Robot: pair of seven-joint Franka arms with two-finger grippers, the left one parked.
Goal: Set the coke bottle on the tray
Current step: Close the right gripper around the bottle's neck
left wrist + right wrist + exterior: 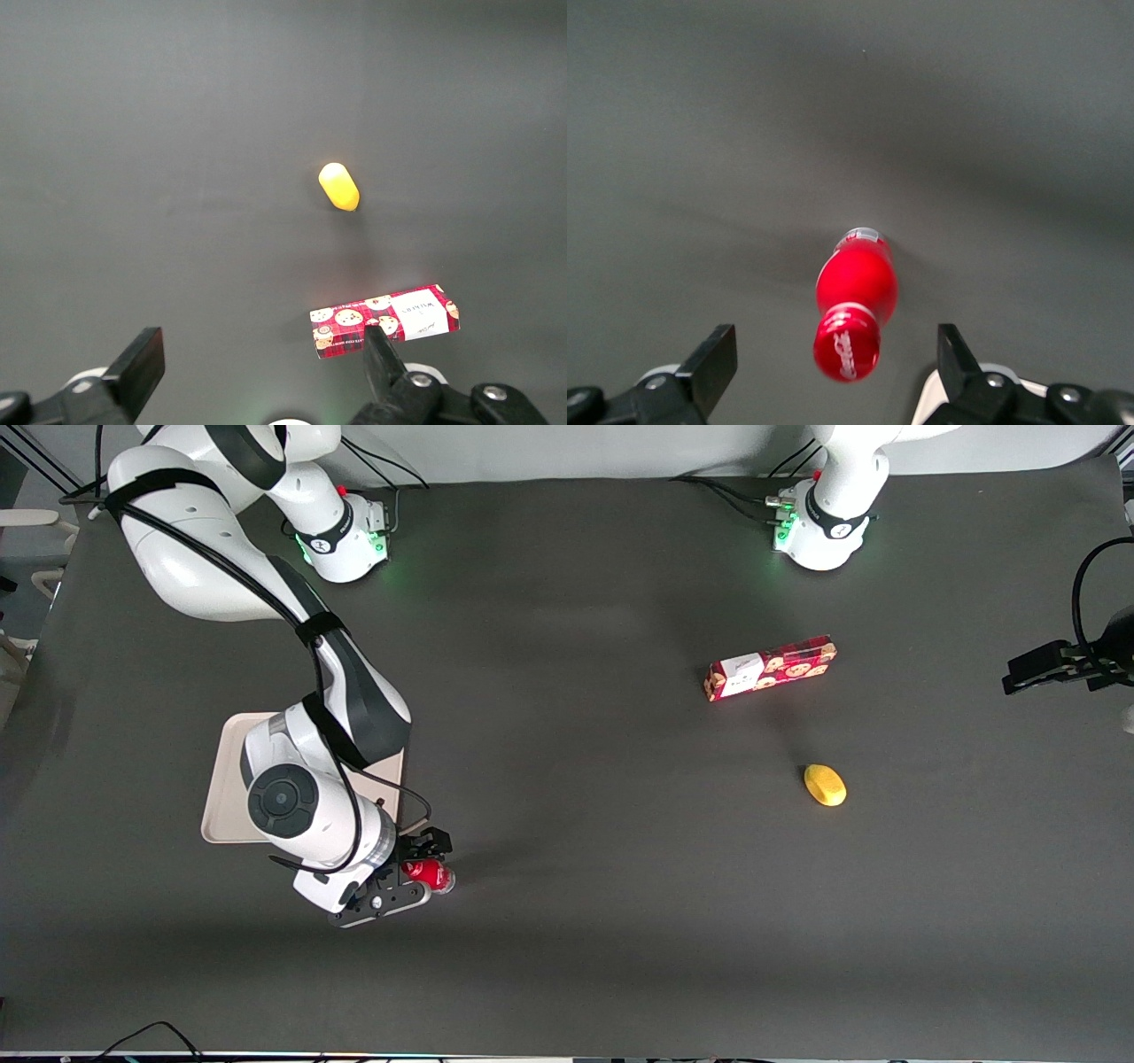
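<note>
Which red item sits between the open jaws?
The coke bottle, standing between the gripper jaws near the tray; the cookie box lies toward the parked arm's end.

The coke bottle (431, 874) stands between the open tool's (416, 870) fingers, beside the tray (221, 806).

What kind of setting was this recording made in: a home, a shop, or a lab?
Most likely a robot lab bench: a table under a dark mat, arms bolted to it, and props: coke bottle, tray, cookie box. The open end effector hovers around the bottle.
</note>
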